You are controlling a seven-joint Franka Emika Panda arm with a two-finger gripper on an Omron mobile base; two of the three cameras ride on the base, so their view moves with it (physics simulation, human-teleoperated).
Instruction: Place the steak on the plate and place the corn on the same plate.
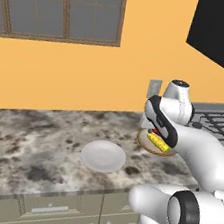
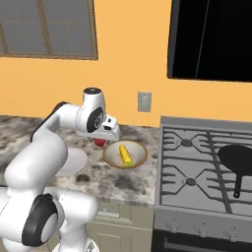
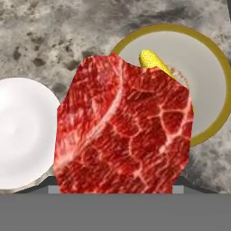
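- The steak [image 3: 122, 126] is seen huge and close in the hand view, red marbled meat covering the finger tips; jaw state cannot be told, though the steak appears carried at the gripper [image 2: 101, 140].
- In the right base view a red bit of the steak [image 2: 100, 142] is seen under the hand, above the counter, at 9 o'clock of the bowl.
- The corn [image 2: 125, 155] is lying in the tan-rimmed bowl [image 2: 140, 158], yellow cob, roughly central.
- In the hand view the corn [image 3: 153, 61] is partly hidden behind the steak, at 1 o'clock of it, inside the bowl [image 3: 212, 90].
- The plate [image 1: 103, 155] is seen bare on the granite counter [image 1: 25, 132], at 8 o'clock of the bowl [image 1: 145, 143], apart from it.
- In the hand view the plate [image 3: 22, 131] is at 9 o'clock of the steak.
- A black frying pan [image 2: 238, 162] is sitting on the stove [image 2: 197, 167], at 3 o'clock of the bowl.
- A wall outlet [image 2: 144, 102] is seen above the bowl.
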